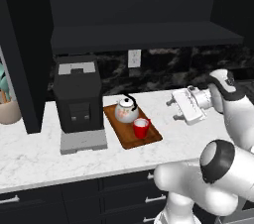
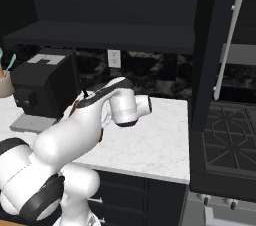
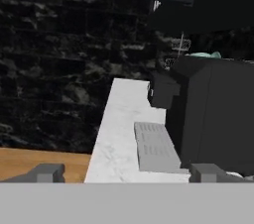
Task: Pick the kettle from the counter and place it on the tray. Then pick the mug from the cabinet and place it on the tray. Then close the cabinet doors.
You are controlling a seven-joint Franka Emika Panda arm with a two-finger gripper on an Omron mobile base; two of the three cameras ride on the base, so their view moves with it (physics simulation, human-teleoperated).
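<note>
The kettle and the mug both stand on the tray, the kettle toward its far end and the mug just beside it at the near end, so the two carrying steps look done. The tray lies on the table just right of the dark coffee machine, angled so its long side runs from far left to near right.

The hand hovers above the table, right of the tray and apart from it, fingers spread wide with nothing between them; it seems to be free because nothing is left to carry. In the hand view its fingertips frame the table edge, a strip of the wooden floor and the coffee machine's grey base.

What is left, judging by this, is the cabinet: its shelf stands exposed above the table. One of the cabinet doors hangs swung out at the right, its silver bar handle facing the robot, well above and right of the hand, so the arm must rise and reach across to push it shut.
</note>
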